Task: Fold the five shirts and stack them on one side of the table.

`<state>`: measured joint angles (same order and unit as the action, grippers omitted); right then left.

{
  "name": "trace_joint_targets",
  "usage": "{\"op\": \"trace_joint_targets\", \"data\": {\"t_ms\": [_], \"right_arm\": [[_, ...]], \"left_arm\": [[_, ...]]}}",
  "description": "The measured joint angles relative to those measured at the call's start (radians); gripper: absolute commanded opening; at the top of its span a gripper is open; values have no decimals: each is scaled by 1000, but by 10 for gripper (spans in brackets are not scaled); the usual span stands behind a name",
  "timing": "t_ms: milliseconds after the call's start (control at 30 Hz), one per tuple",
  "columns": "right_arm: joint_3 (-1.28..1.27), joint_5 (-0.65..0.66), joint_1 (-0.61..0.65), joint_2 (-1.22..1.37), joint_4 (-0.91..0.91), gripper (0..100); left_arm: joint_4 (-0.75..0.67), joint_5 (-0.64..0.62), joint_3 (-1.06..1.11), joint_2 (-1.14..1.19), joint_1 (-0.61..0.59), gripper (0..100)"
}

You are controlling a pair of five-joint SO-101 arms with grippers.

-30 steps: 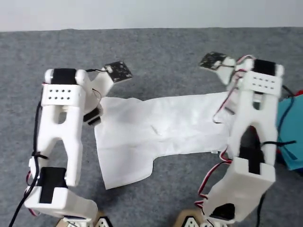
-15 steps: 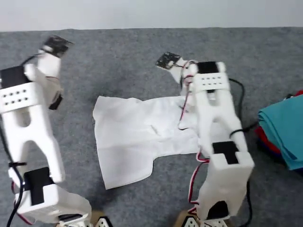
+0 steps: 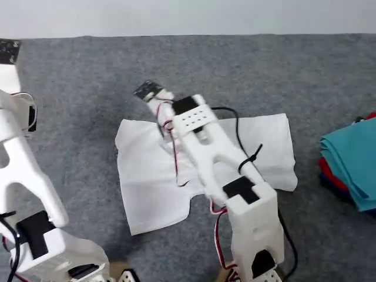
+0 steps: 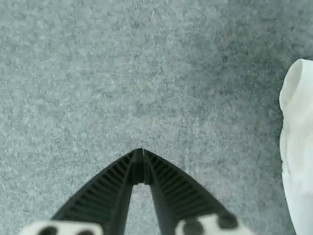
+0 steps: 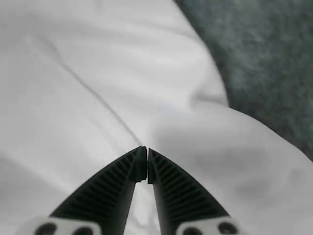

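— Both arms had swung toward the left of the frame in that half second. The right arm went from the right half of the shirt to its upper left part. The left arm went out to the left edge, off the cloth. The shirt itself lay as before.
— What stood around it?
— One stack at the right edge, well apart from the shirt, teal on top with red and blue edges under it. Grey mat lay all round. The right arm ran from the bottom centre up across the shirt's middle and hid a strip of it.
— And how did the shirt lie?
— Flat and white in the centre of the frame, long axis left to right. One flap stuck down toward the lower left, and the right end was squared off. I couldn't make out the collar.
— Claws?
— The right claw was clenched, tips together just over the white cloth, with nothing pinched that I could see. The left claw was clenched too, empty, over bare mat.
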<state>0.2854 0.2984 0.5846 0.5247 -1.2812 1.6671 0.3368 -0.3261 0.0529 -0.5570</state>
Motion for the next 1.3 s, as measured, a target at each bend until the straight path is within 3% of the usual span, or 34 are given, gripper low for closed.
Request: {"op": "trace_joint_targets", "data": {"t_ms": [100,233,300,533,900,1300], "right_arm": [[0,-114,29,0,12,9],[0,-400,49,12,43,9],[0,-482,49,32,61,9],[3,-534,51,127,63,9],[23,-566,155,132,-290,9],[21,-566,181,84,-368,9]], "left_arm": [[-3,0,0,0,0,3],[-8,0,0,0,0,3],[-9,0,0,0,0,3],[-9,0,0,0,0,3],[-20,0,0,0,0,3],[-64,0,38,0,0,3]]}}
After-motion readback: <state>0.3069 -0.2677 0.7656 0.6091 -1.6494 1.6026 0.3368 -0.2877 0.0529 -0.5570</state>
